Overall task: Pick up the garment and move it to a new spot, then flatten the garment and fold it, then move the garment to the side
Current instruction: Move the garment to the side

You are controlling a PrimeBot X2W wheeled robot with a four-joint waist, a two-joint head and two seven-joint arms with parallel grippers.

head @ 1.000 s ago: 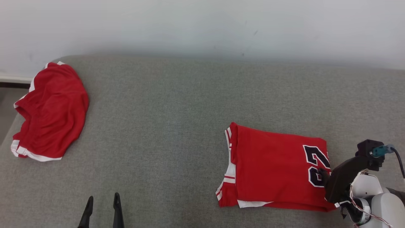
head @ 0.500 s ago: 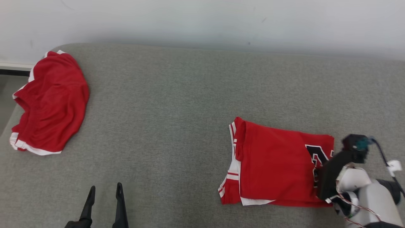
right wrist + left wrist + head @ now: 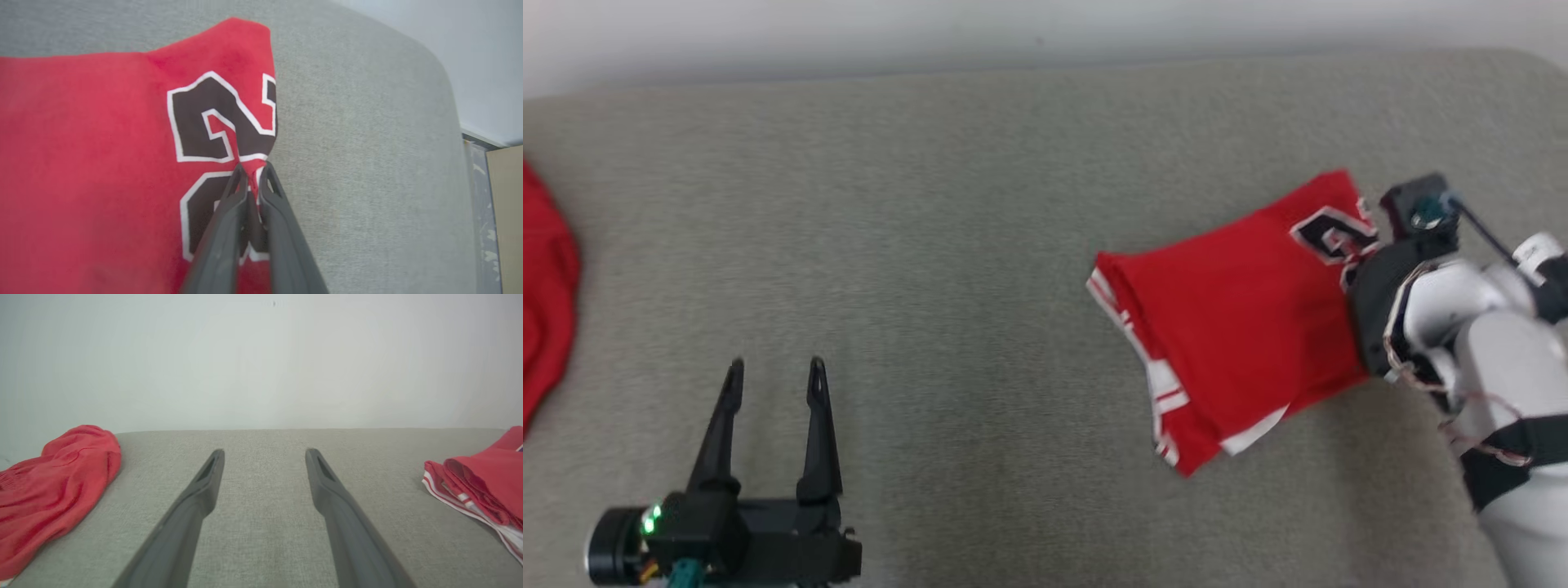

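Red jersey (image 3: 81,163) edge pinched by right tool (image 3: 253,171); left tool (image 3: 264,451) spread wide.

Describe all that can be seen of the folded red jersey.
The folded red jersey looks like smooth cloth, folded into a rough rectangle, with white striped trim along its left edge and black numerals outlined in white near its right edge. It lies askew on the grey fabric surface. The right gripper is shut on its right edge, between the numerals.
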